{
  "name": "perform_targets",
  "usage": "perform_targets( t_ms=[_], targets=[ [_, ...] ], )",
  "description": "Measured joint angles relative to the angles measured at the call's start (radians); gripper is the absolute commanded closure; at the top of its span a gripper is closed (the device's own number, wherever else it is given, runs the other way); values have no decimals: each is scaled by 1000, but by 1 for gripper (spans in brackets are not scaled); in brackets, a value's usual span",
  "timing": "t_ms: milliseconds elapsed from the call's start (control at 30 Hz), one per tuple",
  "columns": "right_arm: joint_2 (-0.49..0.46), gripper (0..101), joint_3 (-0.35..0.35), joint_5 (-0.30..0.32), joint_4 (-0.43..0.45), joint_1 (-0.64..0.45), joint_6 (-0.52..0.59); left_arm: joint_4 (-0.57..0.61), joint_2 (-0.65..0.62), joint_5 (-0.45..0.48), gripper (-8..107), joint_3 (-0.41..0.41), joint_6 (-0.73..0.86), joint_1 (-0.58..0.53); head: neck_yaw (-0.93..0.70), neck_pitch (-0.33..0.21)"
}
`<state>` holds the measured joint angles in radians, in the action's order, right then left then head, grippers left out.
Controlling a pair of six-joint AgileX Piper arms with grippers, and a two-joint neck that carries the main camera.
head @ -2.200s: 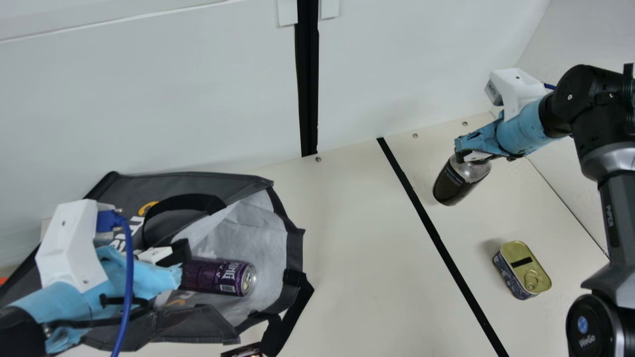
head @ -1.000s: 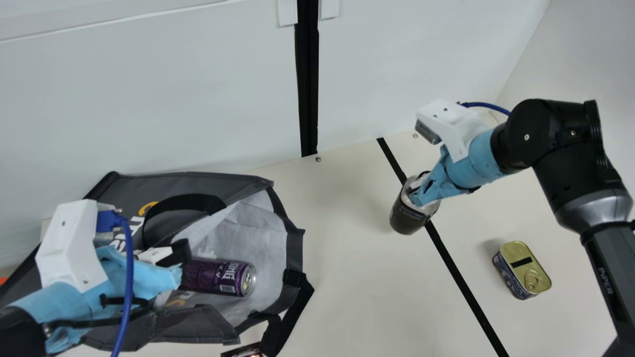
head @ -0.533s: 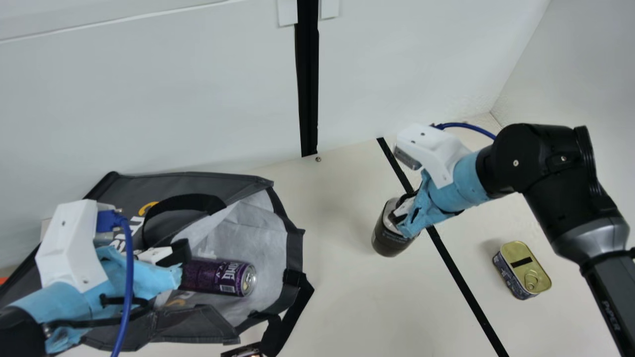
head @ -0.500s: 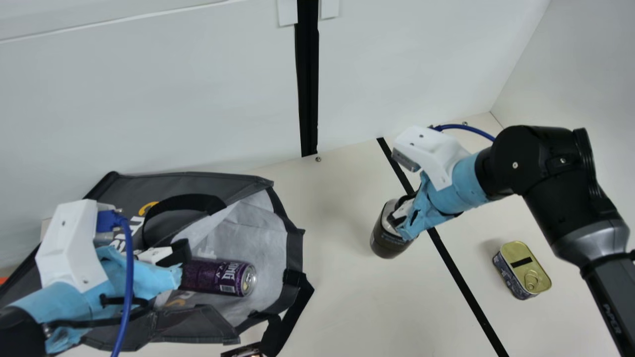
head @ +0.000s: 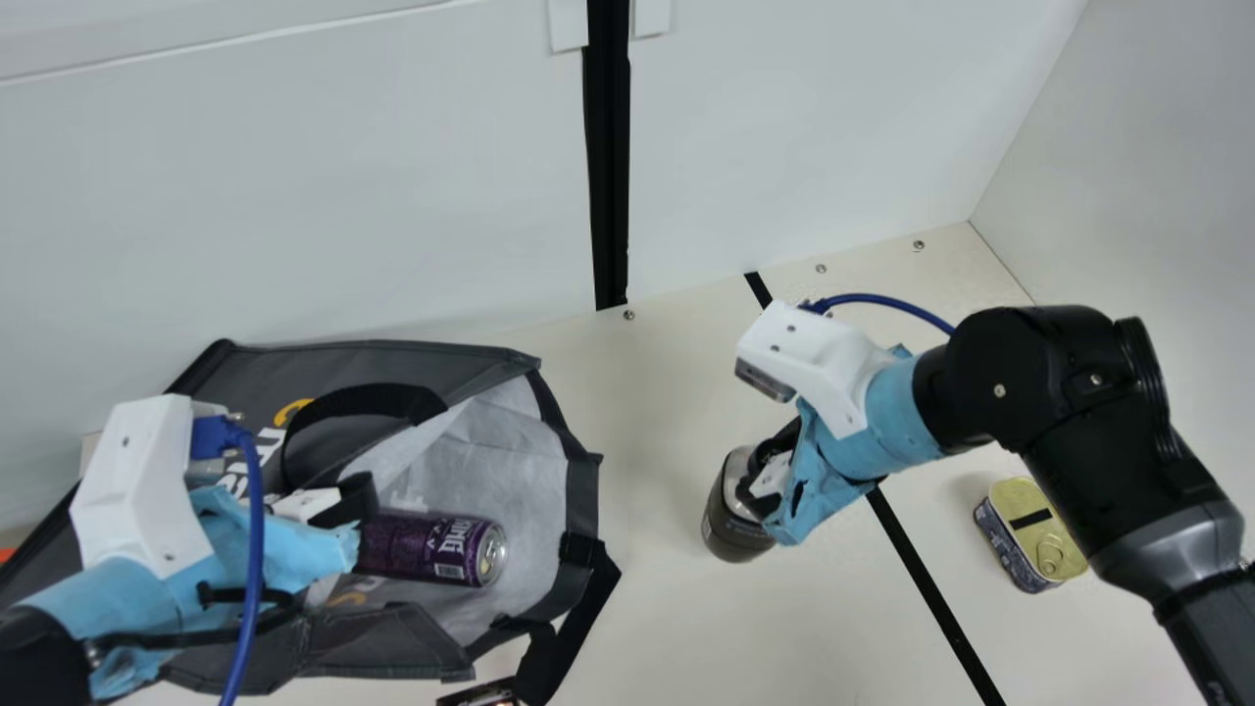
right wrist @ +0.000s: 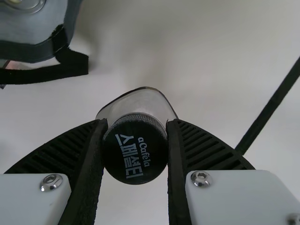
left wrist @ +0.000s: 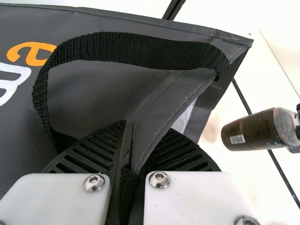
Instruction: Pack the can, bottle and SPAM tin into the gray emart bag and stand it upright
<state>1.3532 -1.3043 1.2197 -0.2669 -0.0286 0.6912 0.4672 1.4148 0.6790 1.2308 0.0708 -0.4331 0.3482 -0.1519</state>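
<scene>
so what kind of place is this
Probably a robotics lab or test station: two robot arms work over a cream table backed by white panels, with groceries such as a drink can and a tin set out for packing.

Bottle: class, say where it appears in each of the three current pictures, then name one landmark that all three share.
Main view: the bottle is right of centre, in the lower half.
Left wrist view: near the right edge, just below mid-height.
Right wrist view: below centre, slightly left, cap towards the camera, between the fingers of my right gripper.
Shared landmark: the gray bag.
</scene>
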Motion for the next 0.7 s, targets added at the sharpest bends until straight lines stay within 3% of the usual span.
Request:
perform_targets(
  t_ms=[333, 700],
  targets=[
    [-40, 101, 63, 0, -2, 71, 38, 0, 0, 0, 107, 0, 0, 0, -2, 0],
    [-56, 101, 67, 1, -96, 100, 68, 0, 0, 0, 107, 0, 0, 0, 0, 0]
  ],
)
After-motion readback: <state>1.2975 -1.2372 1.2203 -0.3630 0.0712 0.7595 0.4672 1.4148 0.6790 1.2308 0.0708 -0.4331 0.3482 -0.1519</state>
